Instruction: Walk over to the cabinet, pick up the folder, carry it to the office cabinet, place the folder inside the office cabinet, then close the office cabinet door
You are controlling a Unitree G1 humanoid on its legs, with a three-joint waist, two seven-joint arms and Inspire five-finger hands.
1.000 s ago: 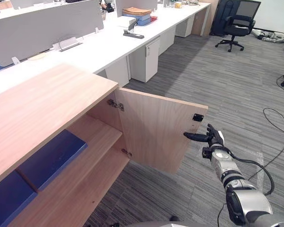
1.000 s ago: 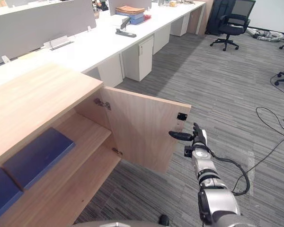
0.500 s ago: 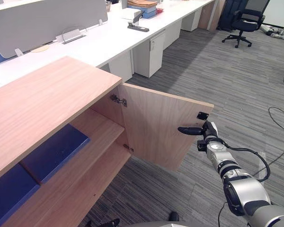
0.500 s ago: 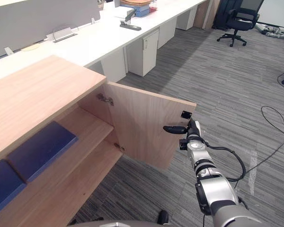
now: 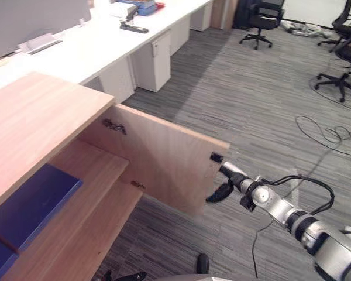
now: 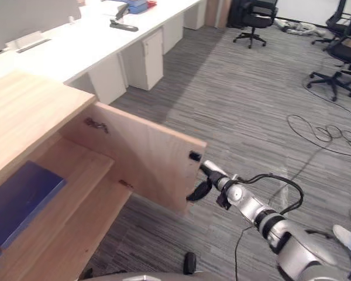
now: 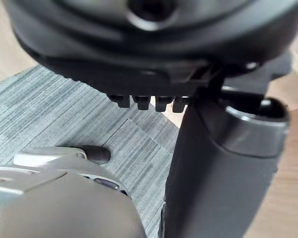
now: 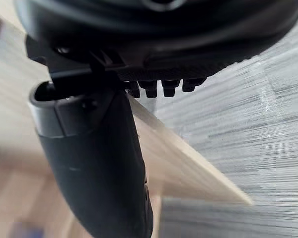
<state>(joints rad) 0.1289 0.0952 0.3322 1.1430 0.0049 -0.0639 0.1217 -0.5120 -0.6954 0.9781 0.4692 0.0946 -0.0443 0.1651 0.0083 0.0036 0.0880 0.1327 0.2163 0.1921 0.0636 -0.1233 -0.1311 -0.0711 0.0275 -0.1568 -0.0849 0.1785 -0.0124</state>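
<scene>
Office cabinet [image 5: 41, 111] stands open, door [image 5: 158, 158] swung outward, blue folder [image 5: 32, 196] lying on the cabinet's upper shelf [image 5: 99, 168]. My right hand [image 5: 245, 187] straddles the door's free edge; whether my fingers [image 8: 171, 88] clamp it, I cannot tell.

Right arm stretched forward; right hand [image 5: 235, 177] fingers straight, thumb hooked down; left hand [image 7: 154, 44] relaxed.
</scene>
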